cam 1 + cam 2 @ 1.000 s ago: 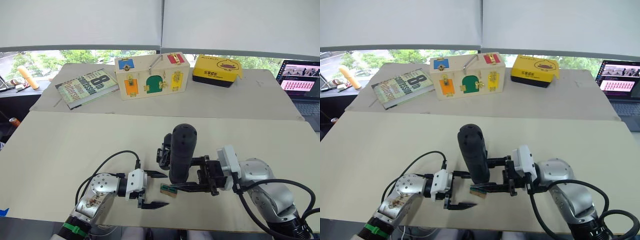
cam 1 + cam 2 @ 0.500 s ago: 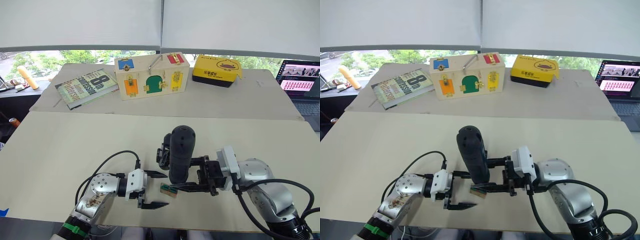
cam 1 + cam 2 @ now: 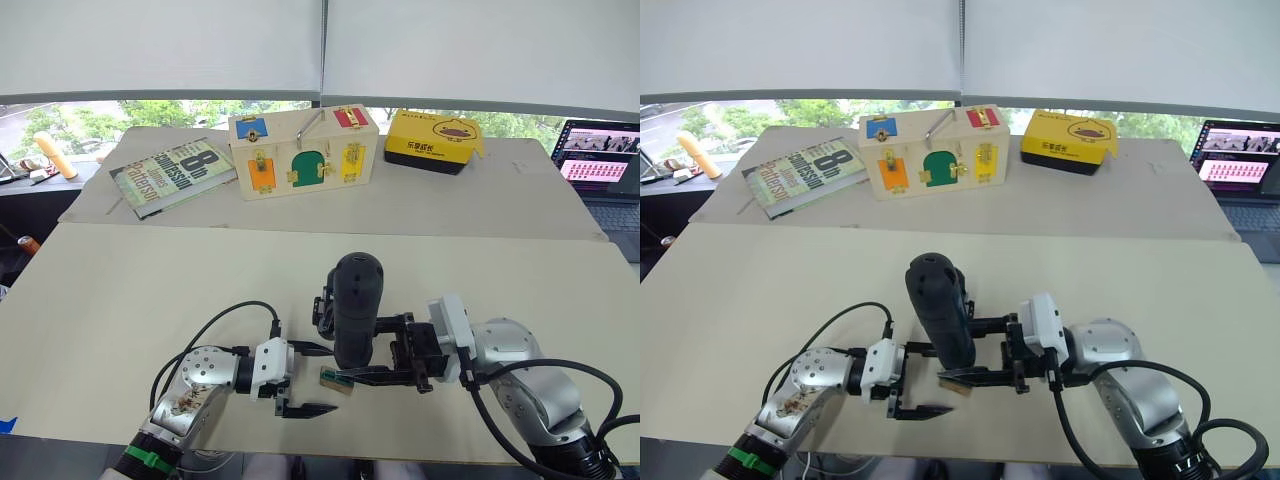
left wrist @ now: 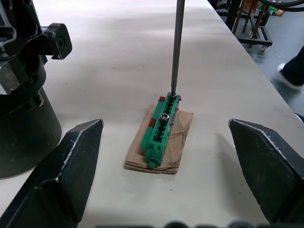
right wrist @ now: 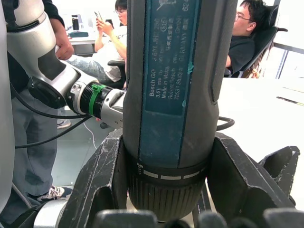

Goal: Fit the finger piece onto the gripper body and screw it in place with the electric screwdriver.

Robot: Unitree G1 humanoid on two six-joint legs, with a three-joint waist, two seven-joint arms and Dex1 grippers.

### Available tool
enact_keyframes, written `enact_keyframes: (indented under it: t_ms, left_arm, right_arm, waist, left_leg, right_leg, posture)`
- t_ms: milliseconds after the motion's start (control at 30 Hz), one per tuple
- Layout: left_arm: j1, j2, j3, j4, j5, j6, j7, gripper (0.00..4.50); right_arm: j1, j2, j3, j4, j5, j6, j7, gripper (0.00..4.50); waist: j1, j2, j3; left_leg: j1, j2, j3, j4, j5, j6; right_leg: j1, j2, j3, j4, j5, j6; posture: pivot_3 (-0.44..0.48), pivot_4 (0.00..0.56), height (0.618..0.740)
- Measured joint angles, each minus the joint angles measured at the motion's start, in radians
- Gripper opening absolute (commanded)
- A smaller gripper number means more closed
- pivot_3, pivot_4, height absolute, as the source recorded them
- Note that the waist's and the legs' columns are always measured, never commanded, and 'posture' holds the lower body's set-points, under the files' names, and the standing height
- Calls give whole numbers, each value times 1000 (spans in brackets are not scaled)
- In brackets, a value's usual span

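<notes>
The electric screwdriver (image 3: 354, 308) stands upright near the table's front middle, with my right gripper (image 3: 362, 350) shut around its dark handle (image 5: 171, 85). Its thin metal bit (image 4: 176, 47) points down, and the tip touches the far end of a small green-and-tan rectangle (image 4: 161, 129). The black gripper body (image 3: 321, 304) sits just behind the screwdriver, partly hidden by it, and also appears in the left wrist view (image 4: 21, 76). My left gripper (image 3: 308, 380) is open at table height, left of the rectangle, its fingers (image 4: 61, 175) spread to either side of it. The finger piece is out of view.
At the back lie a book (image 3: 172, 174), a wooden lock box (image 3: 303, 152) and a yellow box (image 3: 432, 140). A laptop (image 3: 603, 165) sits at the far right. People sit in the background of the right wrist view (image 5: 240, 42).
The right gripper and the screwdriver have shifted slightly left, and the handle's top leans a little more to the left. The left gripper has stayed put.
</notes>
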Motion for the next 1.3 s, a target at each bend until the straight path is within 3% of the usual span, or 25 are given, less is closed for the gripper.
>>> enact_keyframes:
  t_ms: [867, 1133, 1300]
  left_arm:
    - [12, 10, 17, -4, -19, 1, 5, 4500]
    - [43, 38, 43, -39, -57, 30, 5, 4500]
    - [93, 87, 120, -102, -147, 72, -10, 4500]
  right_arm:
    - [-6, -8, -10, -23, 38, 0, -11, 1922]
    - [-16, -26, -38, -60, 81, 6, -29, 1922]
    - [-30, -60, -80, -79, 135, 21, -33, 1922]
  waist:
    - [-4, 0, 0]
    - [-4, 0, 0]
    - [-3, -1, 1]
  left_leg:
    - [0, 0, 0, 0, 0, 0]
    - [0, 1, 0, 0, 0, 0]
    - [-2, 1, 0, 0, 0, 0]
  right_leg:
    - [0, 0, 0, 0, 0, 0]
    - [-1, -1, 0, 0, 0, 0]
    - [-2, -2, 0, 0, 0, 0]
  posture:
    - [0, 150, 740]
    - [0, 150, 740]
    - [0, 150, 740]
